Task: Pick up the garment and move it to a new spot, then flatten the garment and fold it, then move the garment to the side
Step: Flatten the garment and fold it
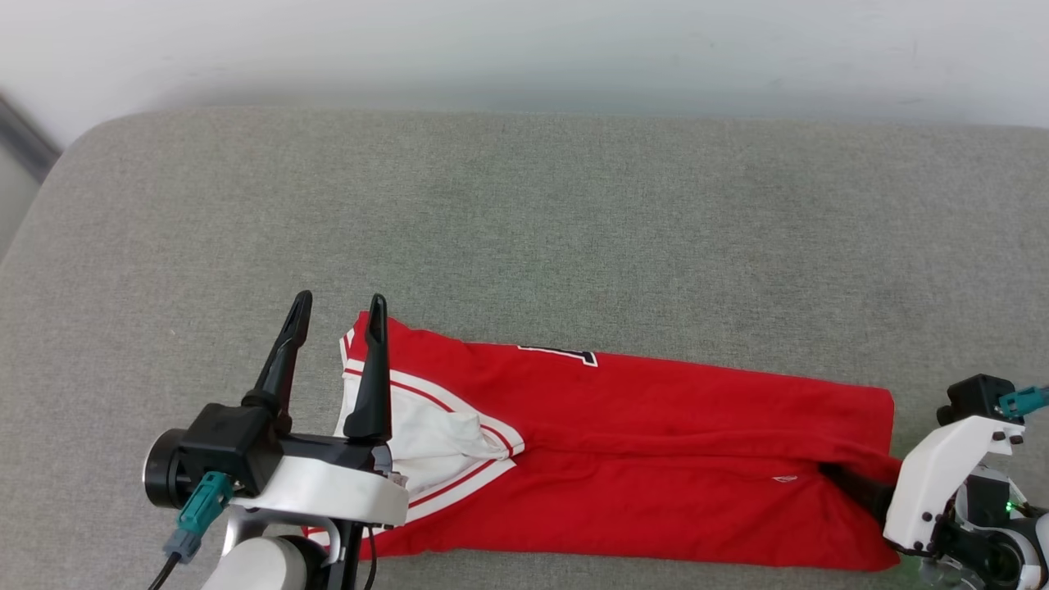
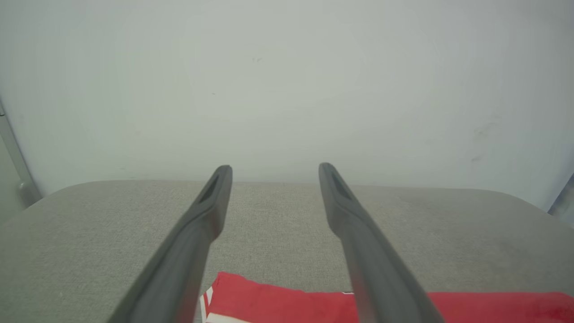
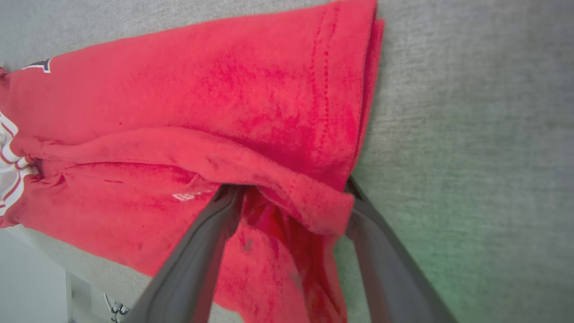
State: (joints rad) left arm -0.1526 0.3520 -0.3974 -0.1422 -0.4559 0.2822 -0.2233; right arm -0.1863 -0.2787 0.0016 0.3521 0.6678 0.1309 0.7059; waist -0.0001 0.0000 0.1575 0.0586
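Grey upholstered surface (image 1: 524, 229). Garment (image 1: 656, 442) lies along its near edge as a long band, axis left–right, collar end left. Left gripper (image 1: 338, 305) spread, empty, over the collar end. Right gripper (image 3: 291, 197) spread, tips tucked under the hem fold, so probably the closer one.

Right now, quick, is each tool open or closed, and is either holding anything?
Left tool: open, empty, by the shirt's white-sleeve end.
Right tool: open, tips tucked under a fold at the shirt's hem, not clamped.
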